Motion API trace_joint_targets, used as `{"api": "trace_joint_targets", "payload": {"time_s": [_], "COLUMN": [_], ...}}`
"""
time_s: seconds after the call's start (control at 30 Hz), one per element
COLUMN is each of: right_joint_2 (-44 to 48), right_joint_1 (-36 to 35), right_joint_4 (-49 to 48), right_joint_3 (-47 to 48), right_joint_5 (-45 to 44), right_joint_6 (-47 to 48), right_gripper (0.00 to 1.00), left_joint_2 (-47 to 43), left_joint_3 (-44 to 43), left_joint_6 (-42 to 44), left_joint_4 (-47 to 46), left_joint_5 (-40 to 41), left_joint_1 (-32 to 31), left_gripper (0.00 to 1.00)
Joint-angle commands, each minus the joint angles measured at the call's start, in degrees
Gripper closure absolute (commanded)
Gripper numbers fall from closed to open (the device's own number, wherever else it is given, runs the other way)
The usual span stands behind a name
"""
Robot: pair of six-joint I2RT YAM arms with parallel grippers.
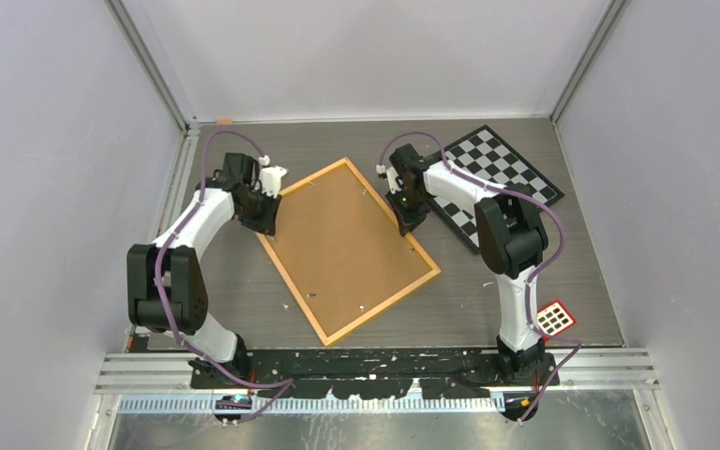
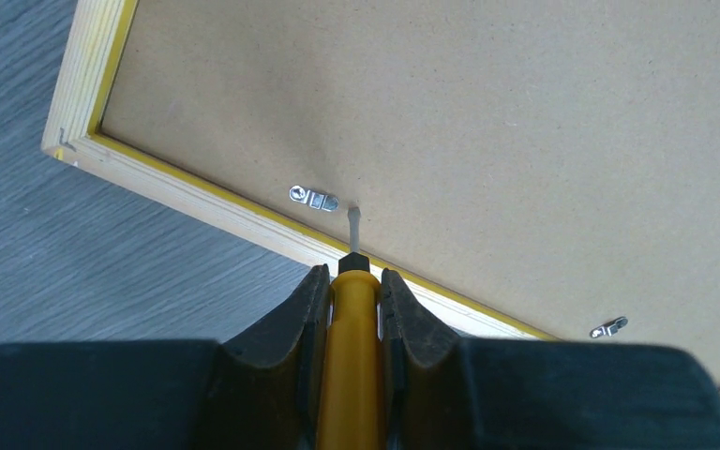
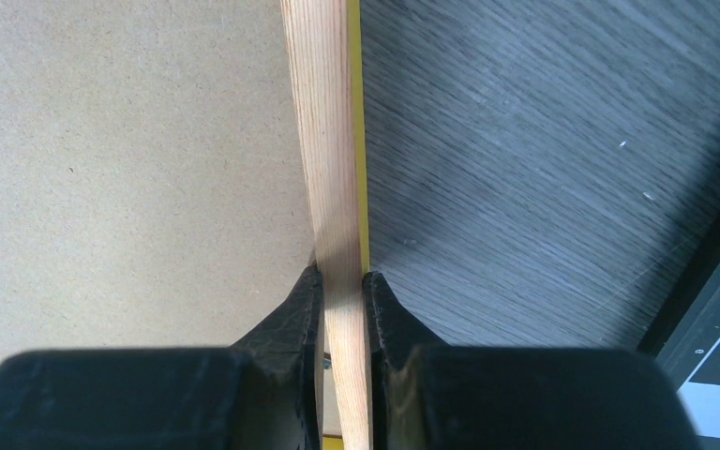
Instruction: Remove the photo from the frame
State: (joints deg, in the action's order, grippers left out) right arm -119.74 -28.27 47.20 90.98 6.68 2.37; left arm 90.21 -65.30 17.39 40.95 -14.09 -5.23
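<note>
frame [image 1: 289,281] is laid face down and skewed on the bench [image 1: 244,300], with the brown backing board [image 1: 352,248] up. the photo can't be seen anywhere. it's presumably trapped under that board, print side down.

the left jaws are clamped narrow on a yellow-handled screwdriver [image 2: 352,328], and that's the bit everything hangs on. the blade tip is parked over the board just inside the rail. the small metal clip [image 2: 314,198] sits just beside it, ahead of the jaws and a touch to the left in the left wrist view. contact between tip and clip can't be made out. the clip's long axis runs along the rail, while the screwdriver shaft is pointed across it. so by the look of it, a short sideways nudge to the left would be needed to catch the clip. a second clip [image 2: 609,327] is seen further along the same rail, well apart.

the right jaws are pinched shut on the wooden rail [image 3: 333,187] at the frame's right side, one jaw over the board and one over the bench, so the frame is probably being steadied there. only part of a clip is seen in that view, so the left arm is the nearer one.
</note>
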Motion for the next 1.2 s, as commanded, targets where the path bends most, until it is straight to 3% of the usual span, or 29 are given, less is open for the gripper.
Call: {"api": "trace_joint_targets", "payload": {"time_s": [0.0,0.43,1.17], "right_joint_2": [-2.2,-0.9,-1.5], "right_joint_1": [0.0,0.0,0.0], "right_joint_4": [-3.3,-3.8,-2.9], "right_joint_3": [0.2,-1.7,-1.5], "right_joint_5": [0.4,0.2,0.3], "right_joint_6": [-4.3,-4.0,-3.7], "right_gripper": [0.99,0.99,1.00], "left_joint_2": [-0.7,-3.9,1.3], "left_joint_3": [2.4,-1.0,0.0], "left_joint_6": [-5.3,5.1,4.4], "left_joint_4": [-1.1,4.6,-8.2], "left_joint_5": [-0.8,0.2,1.7], "left_joint_1": [-0.5,-0.3,-0.4], "left_gripper": [1.00,1.00,1.00]}}
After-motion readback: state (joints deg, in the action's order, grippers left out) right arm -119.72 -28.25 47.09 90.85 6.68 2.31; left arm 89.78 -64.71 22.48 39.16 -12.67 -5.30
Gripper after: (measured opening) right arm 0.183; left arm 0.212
